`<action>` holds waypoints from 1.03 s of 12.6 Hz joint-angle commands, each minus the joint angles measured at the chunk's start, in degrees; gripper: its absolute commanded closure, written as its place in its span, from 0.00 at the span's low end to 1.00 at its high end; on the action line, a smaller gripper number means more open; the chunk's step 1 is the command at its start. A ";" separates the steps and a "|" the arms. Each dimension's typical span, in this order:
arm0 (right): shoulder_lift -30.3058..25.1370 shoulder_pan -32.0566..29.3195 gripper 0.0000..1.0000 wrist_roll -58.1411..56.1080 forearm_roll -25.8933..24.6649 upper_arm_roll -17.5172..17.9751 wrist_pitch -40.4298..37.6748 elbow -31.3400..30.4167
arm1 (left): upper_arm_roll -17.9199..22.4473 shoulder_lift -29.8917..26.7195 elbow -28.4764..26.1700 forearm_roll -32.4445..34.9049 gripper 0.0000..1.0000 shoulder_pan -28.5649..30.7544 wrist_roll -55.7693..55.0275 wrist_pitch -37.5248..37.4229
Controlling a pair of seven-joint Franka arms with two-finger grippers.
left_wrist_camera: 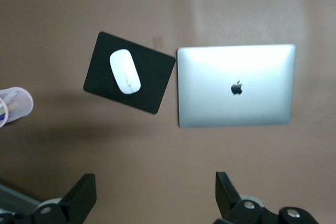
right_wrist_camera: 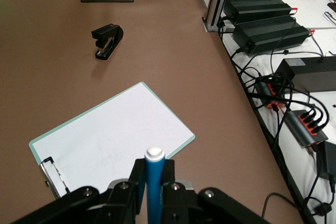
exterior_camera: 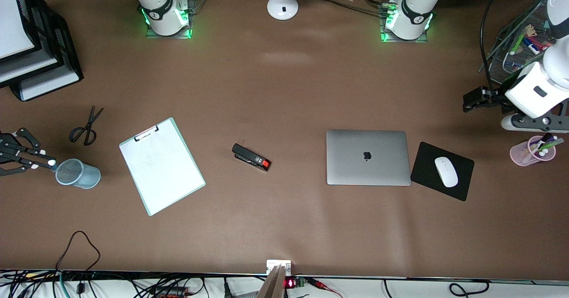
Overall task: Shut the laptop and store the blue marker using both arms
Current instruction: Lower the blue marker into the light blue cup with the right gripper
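Half of the job looks done to us: the slim silver-grey laptop (exterior_camera: 368, 157) lies closed on the brown counter (exterior_camera: 284, 89) beside the black mouse pad (exterior_camera: 442, 170). Our right gripper (exterior_camera: 38, 160) pinches the short blue marker (right_wrist_camera: 154, 182) just beside the light-blue mesh cup (exterior_camera: 78, 173), storing left. Our left gripper (exterior_camera: 478, 98) waits, spread, near the pink cup (exterior_camera: 532, 151)

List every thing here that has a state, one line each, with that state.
laptop: closed, lid down, flat on the table.
blue marker: held in the right gripper, white end out.
right gripper: shut on the blue marker, beside the blue mesh cup.
left gripper: open, empty, in the air.
scissors: slightly open.
stapler: closed.
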 commanded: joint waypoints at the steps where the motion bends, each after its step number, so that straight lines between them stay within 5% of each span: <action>1: 2.56 -1.94 0.94 -1.09 1.80 0.98 -1.80 2.09 | 3.33 -6.83 -10.12 -1.65 0.00 -2.23 5.86 6.22; 4: 3.97 -2.56 0.93 -3.11 2.94 0.98 -1.98 2.09 | 2.89 -10.96 -14.97 2.21 0.00 -1.97 7.12 7.02; 13: 7.66 -3.96 0.93 -10.49 3.30 0.89 -1.89 2.18 | 1.92 -9.30 -12.17 2.66 0.00 -2.32 7.64 6.22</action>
